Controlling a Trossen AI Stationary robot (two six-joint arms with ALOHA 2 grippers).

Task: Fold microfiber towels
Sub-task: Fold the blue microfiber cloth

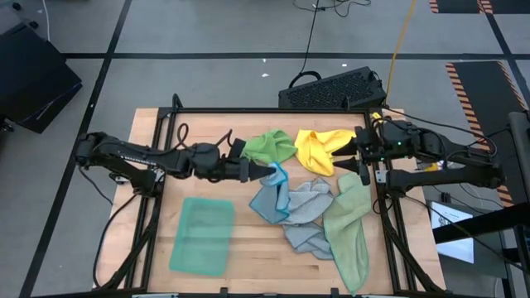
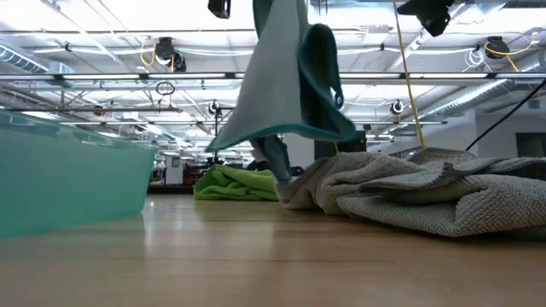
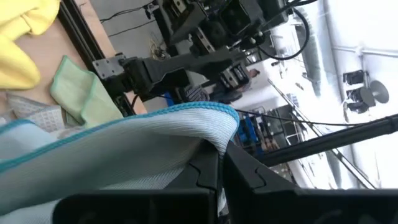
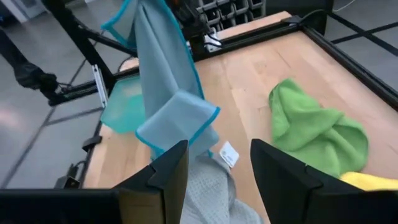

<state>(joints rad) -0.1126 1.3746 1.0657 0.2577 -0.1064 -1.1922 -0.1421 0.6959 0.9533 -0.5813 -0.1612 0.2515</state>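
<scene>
Left tool (image 1: pixel 267 171) pinching light blue towel (image 1: pixel 269 199) aloft mid-table, right tool (image 1: pixel 354 154) hovering with fingers apart by yellow towel (image 1: pixel 319 149)

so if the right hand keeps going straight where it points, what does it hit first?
Likely the light blue towel hanging from the left hand, right ahead of the open right hand. Depth is hard to judge.

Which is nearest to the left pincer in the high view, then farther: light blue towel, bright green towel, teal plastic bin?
1. Light blue towel, held in the left pincer.
2. Bright green towel, just behind it.
3. Teal plastic bin at the table's front left.
</scene>
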